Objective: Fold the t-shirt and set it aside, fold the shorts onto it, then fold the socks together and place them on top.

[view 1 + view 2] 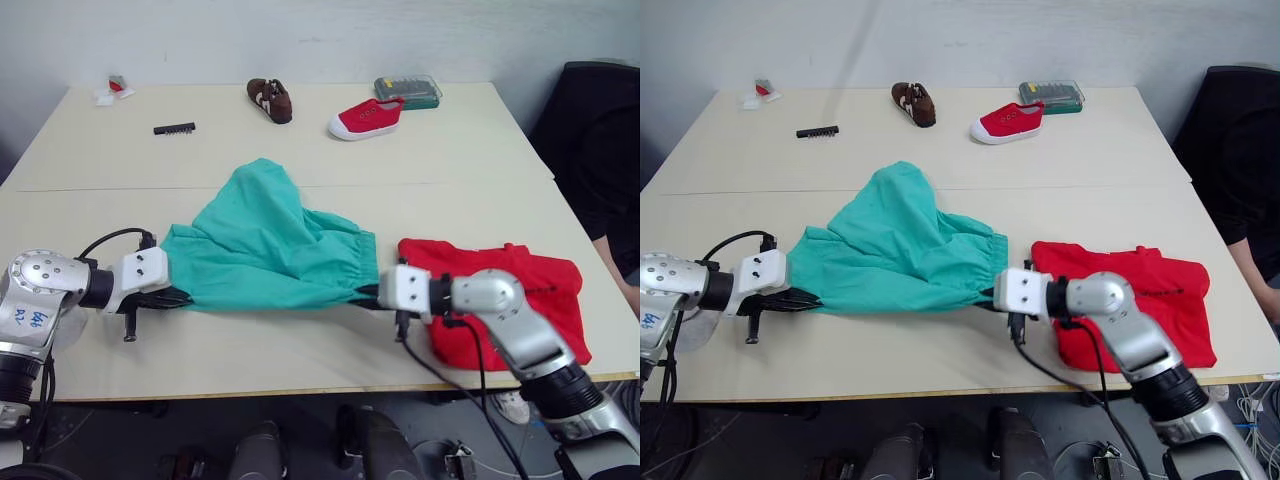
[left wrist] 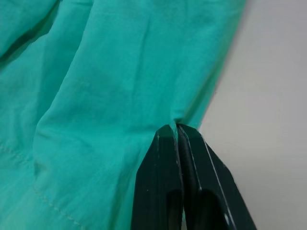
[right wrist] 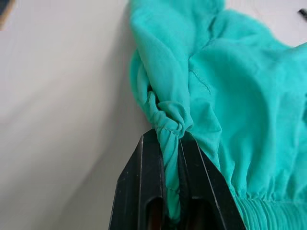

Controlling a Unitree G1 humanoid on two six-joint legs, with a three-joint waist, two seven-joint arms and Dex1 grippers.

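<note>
Shorts (image 1: 270,245) stretched btwn grippers, L gripper (image 2: 175,128) pinching one end, R gripper (image 3: 165,139) clamping waistband, t-shirt (image 1: 520,290) beside.

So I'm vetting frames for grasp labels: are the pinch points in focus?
Left wrist view: fingers sharp where they pinch the shorts, cloth farther off softer. Right wrist view: waistband bunch crisp. Left eye view: even light, no glare on the table.

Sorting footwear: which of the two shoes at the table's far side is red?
The red shoe with the white sole, beside the green case; the other shoe is brown.
</note>
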